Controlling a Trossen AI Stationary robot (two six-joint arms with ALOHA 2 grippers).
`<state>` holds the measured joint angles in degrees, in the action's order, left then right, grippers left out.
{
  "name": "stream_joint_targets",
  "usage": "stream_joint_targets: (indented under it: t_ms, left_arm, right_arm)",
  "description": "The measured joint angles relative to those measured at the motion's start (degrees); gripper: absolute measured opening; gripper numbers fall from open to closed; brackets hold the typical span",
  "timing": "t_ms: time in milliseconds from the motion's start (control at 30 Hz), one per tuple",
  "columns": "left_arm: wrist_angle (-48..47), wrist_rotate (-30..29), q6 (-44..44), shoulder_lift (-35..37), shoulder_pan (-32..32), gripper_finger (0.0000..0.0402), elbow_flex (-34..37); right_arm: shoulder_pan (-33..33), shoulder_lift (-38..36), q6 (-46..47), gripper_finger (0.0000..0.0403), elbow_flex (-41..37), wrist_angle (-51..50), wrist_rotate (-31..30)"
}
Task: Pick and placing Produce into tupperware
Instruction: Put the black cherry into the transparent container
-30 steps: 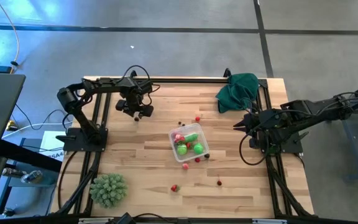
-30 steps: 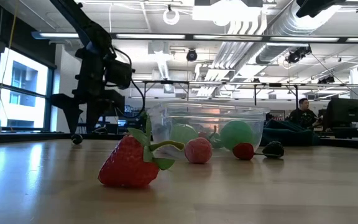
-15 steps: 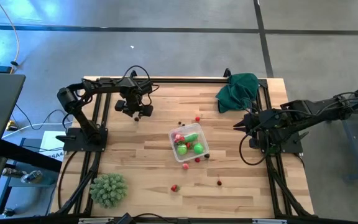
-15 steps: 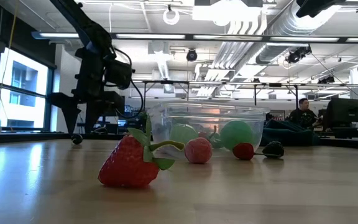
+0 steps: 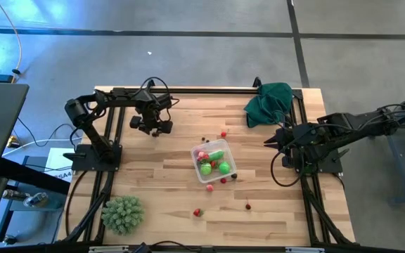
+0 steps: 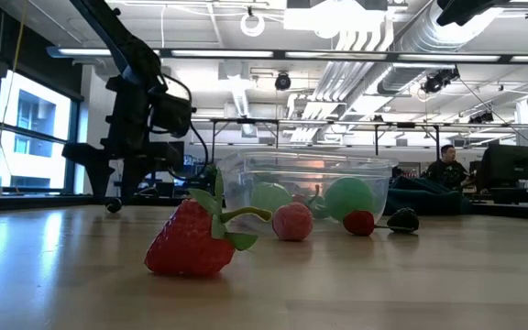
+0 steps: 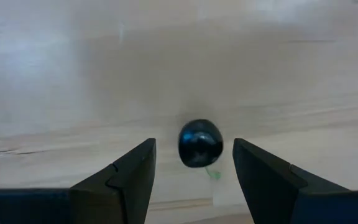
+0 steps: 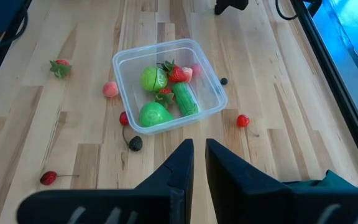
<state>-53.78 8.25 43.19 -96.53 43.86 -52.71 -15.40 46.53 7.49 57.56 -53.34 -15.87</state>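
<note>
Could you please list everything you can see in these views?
tupperware: one, clear, mid-table, holding about six green and red pieces
loose produce: at least seven, red, pink, dark, scattered round the box
dark berry: one, black, near the left tool
cloth: one, dark green, back right corner
spiky ball: one, pale green, front left
table: one, light wood
person: one, room behind
left tool: open, astride the berry
right tool: shut, right edge, waiting
</note>
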Motion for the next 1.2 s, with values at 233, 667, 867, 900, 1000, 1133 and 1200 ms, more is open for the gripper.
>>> stream_joint_targets:
  t_ms: [233, 667, 867, 900, 1000, 1133, 1200]
  left_arm:
    - [0.47, -1.2, 3.29, 0.0, 0.0, 0.0205, 0.0]
    - [1.31, -1.85, 3.99, 0.0, 0.0, 0.0205, 0.0]
    - [1.33, -1.88, 4.25, -0.11, 0.0, 0.0205, -0.02]
    - [1.35, -1.88, 4.26, -0.23, 0.0, 0.0205, -0.02]
    - [1.33, -1.84, 4.27, -0.88, 0.0, 0.0204, -0.02]
    - [1.36, -1.11, 3.8, -2.12, 0.0, 0.0204, -0.02]
    - [1.37, -0.69, 3.77, -2.28, 0.0, 0.0204, -0.04]
  right_arm:
    - [-0.01, -0.01, -0.01, 0.0032, 0.0, 0.0, 0.01]
    - [0.0, 0.01, 0.0, 0.0032, 0.0, 0.0, -0.01]
    - [0.0, -0.01, 0.0, 0.0032, 0.0, 0.0, -0.01]
    - [0.0, -0.01, 0.0, 0.0032, 0.0, 0.0, -0.01]
    - [-0.02, 0.01, 0.0, 0.0032, 0.0, 0.0, -0.01]
    - [-0.01, 0.01, 0.0, 0.0032, 0.0, 0.0, -0.01]
    - [0.0, 0.0, 0.0, 0.0032, 0.0, 0.0, -0.01]
